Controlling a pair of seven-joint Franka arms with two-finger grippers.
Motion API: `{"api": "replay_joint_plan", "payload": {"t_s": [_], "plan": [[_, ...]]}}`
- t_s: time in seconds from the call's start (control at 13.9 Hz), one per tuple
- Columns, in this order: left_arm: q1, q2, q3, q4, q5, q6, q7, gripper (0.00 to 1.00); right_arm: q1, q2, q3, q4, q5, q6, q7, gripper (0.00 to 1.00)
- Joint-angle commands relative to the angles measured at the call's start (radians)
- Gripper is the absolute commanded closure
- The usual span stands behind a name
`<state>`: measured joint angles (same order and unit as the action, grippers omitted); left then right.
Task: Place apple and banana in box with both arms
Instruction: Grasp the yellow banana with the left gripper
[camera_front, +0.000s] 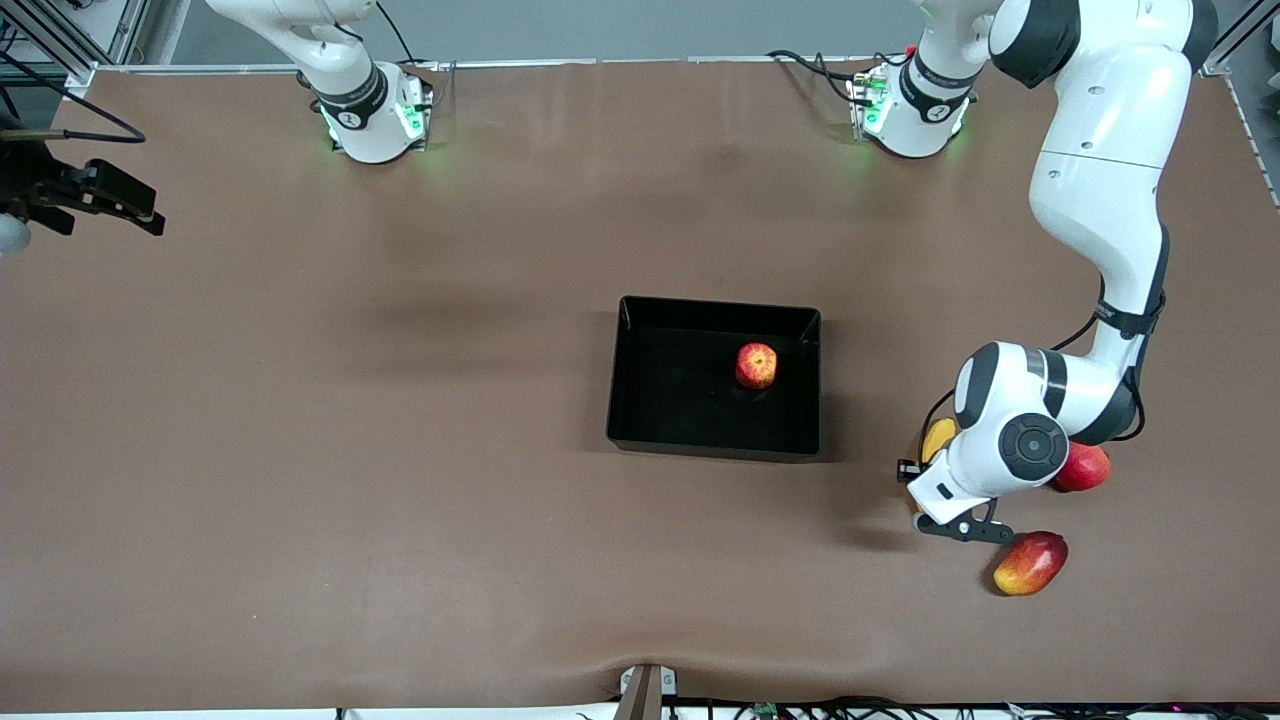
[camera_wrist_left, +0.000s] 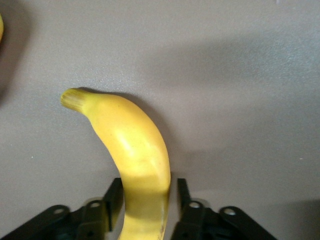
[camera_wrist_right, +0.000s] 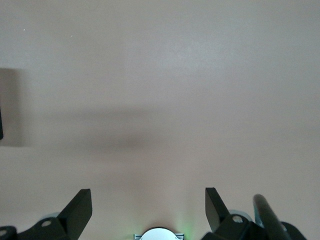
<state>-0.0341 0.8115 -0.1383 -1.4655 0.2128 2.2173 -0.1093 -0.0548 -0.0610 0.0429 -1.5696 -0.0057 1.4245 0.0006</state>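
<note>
- Nearest the front camera: oval red-and-yellow fruit (camera_front: 1031, 563), lying on its side at the left arm's end of the table, just beside the left gripper's fingers.
- Brown table (camera_front: 400, 450), spreading under everything, with both arm bases along the edge farthest from the front camera.
- Left arm (camera_front: 1100, 180), white with black joint bands, bent down low over the fruits at its own end of the table, wrist covering most of the banana in the front view.
- Left gripper (camera_front: 968, 527) (camera_wrist_left: 148, 187), down at table height, fingers on both sides of the banana and closing on it near one end, not yet pinching it.
- Right arm (camera_front: 340, 60), only base, lowest link and gripper showing in the front view, waiting.
- Right gripper (camera_front: 120, 205) (camera_wrist_right: 148, 200), up over bare table at the right arm's end, fingers spread wide with nothing between them.
- Black box (camera_front: 670, 395), shallow and rectangular with glossy walls, near the middle of the table, well apart from the loose fruits.
- Banana (camera_front: 938, 438) (camera_wrist_left: 132, 145), plain yellow and curved, lying on the table outside the box, between the box and the round red fruit, stem end pointing away from the fingers.
- Round red fruit (camera_front: 1085, 467), plain pinkish red, on the table, partly hidden by the left arm's wrist, farther from the front camera than the oval fruit.
- Apple (camera_front: 757, 365), red with yellowish streaks, sitting on the floor of the box, toward the wall at the left arm's end, touching no wall.
</note>
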Motion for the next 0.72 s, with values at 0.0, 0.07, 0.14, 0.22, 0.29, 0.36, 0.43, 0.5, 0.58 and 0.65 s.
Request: {"api": "replay_joint_plan", "payload": {"t_s": [0.0, 0.07, 0.14, 0.22, 0.29, 0.36, 0.43, 0.5, 0.58, 0.65], "plan": [[0.011, -0.049, -0.006, 0.008, 0.037, -0.007, 0.008, 1.00, -0.016, -0.017, 0.008, -0.010, 0.020, 0.001, 0.003, 0.00], [0.006, -0.069, -0.009, 0.007, 0.043, -0.028, 0.008, 1.00, -0.017, -0.017, 0.008, -0.010, 0.020, 0.001, 0.003, 0.00], [-0.009, -0.105, -0.012, 0.007, 0.043, -0.075, 0.003, 1.00, -0.017, -0.017, 0.008, -0.010, 0.021, 0.001, 0.003, 0.00], [-0.016, -0.142, -0.020, 0.007, 0.043, -0.111, -0.001, 1.00, -0.017, -0.017, 0.008, -0.010, 0.020, 0.001, 0.003, 0.00], [-0.038, -0.184, -0.026, 0.007, 0.033, -0.154, -0.006, 1.00, -0.016, -0.017, 0.008, -0.010, 0.021, 0.001, 0.003, 0.00], [-0.058, -0.213, -0.039, 0.007, 0.034, -0.194, -0.007, 1.00, -0.016, -0.016, 0.008, -0.010, 0.021, 0.002, 0.003, 0.00], [-0.087, -0.236, -0.059, 0.008, 0.024, -0.218, -0.016, 1.00, -0.016, -0.016, 0.008, -0.010, 0.023, 0.002, 0.003, 0.00], [-0.117, -0.253, -0.073, 0.008, 0.023, -0.232, -0.044, 1.00, -0.016, -0.016, 0.008, -0.010, 0.030, 0.001, 0.003, 0.00], [-0.151, -0.261, -0.078, 0.008, 0.025, -0.238, -0.093, 1.00, -0.019, -0.016, 0.008, -0.010, 0.033, 0.001, 0.003, 0.00], [-0.202, -0.264, -0.081, 0.008, 0.022, -0.238, -0.152, 1.00, -0.019, -0.016, 0.008, -0.010, 0.033, 0.001, 0.003, 0.00]]}}
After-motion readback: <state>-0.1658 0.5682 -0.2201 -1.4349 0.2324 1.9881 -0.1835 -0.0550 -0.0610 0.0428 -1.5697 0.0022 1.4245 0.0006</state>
